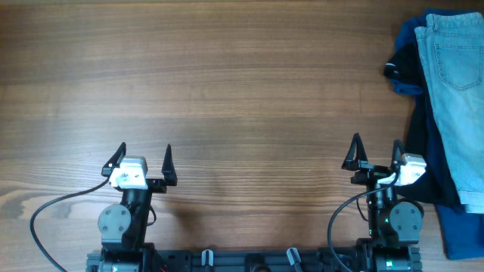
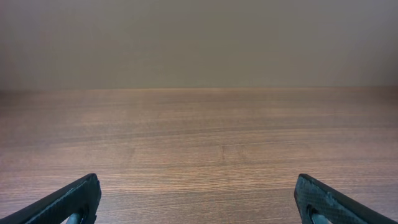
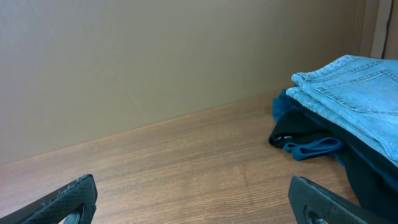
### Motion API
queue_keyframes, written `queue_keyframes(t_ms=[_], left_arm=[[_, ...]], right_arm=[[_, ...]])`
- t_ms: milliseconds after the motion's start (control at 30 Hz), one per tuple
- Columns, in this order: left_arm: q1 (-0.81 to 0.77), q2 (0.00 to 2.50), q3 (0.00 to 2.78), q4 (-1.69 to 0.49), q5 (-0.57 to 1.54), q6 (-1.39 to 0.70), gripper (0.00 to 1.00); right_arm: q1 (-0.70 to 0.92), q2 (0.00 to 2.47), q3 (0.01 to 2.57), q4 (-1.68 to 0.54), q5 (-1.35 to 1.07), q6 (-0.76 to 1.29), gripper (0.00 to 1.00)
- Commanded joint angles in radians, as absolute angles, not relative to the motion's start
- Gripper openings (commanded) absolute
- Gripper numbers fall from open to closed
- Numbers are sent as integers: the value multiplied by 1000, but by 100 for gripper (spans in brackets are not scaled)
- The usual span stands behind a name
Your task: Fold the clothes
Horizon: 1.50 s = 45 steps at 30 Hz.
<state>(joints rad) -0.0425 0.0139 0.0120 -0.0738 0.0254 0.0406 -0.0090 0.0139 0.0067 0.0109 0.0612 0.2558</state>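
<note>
So both arms are parked at the near edge of the tabletop (image 1: 242, 91), well apart from each other, and neither one is touching any fabric. The left tool (image 1: 145, 146) is released, with its two black fingers (image 2: 68, 202) spread wide, and its wrist view shows only bare wood grain between them and a plain beige wall (image 2: 199, 43) behind. The right tool (image 1: 377, 140) is the same deal: jaws spread wide and gripping nothing, just wood between the fingertips (image 3: 62, 199). The light blue denim shorts (image 1: 457, 83) are way over at the right edge of the tabletop, on top of a small pile and partly cut off by the overhead frame. You can see a stitched back pocket facing up. Under them is a black garment (image 1: 427, 166), and a darker royal-blue garment (image 1: 461, 230) pokes out both at the far end and at the near end of the pile. From the right wrist camera the pile sits ahead and off to the right of that tool, with the shorts on top, black fabric bulging out below, and a royal-blue edge lying on the wood. The right tool is near the pile but apart from it.
</note>
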Motion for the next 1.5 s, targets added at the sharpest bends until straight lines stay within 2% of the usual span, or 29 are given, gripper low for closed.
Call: queue_keyframes(t_ms=[0,233,367,567,700,800,933,1100,1167,1233,1300,1367,1400,1433,1467], left_arm=[[-48,9,6,-75,33,56,100],[-48,9,6,-75,33,56,100],[-48,9,6,-75,33,56,100],[-48,9,6,-75,33,56,100],[-48,9,6,-75,33,56,100],[-48,9,6,-75,33,56,100],[-48,9,6,-75,33,56,100],[-48,9,6,-75,33,56,100],[-48,9,6,-75,33,56,100],[-48,9,6,-75,33,56,100],[-48,9,6,-75,33,56,100],[-48,9,6,-75,33,56,100],[-48,9,6,-75,33,56,100],[-48,9,6,-75,33,56,100],[-48,9,6,-75,33,56,100]], right_arm=[[-5,18,5,14,71,325,100],[-5,18,6,14,45,559,100],[-5,18,89,-14,-155,468,100],[-5,51,505,-281,-200,467,100],[-5,218,759,-396,-238,442,100],[-5,464,1007,-513,-251,372,99],[-5,800,1315,-692,-144,255,100],[-5,1289,1763,-1036,120,119,100],[-26,1518,1926,-1106,276,93,100],[-67,1675,1980,-1050,346,72,100],[-127,1827,1980,-908,348,-78,100],[-161,1898,1979,-861,344,-82,100],[-184,1947,1979,-834,339,-75,96],[-204,1998,1979,-810,337,-75,82],[-213,2028,1979,-794,337,-76,79]])
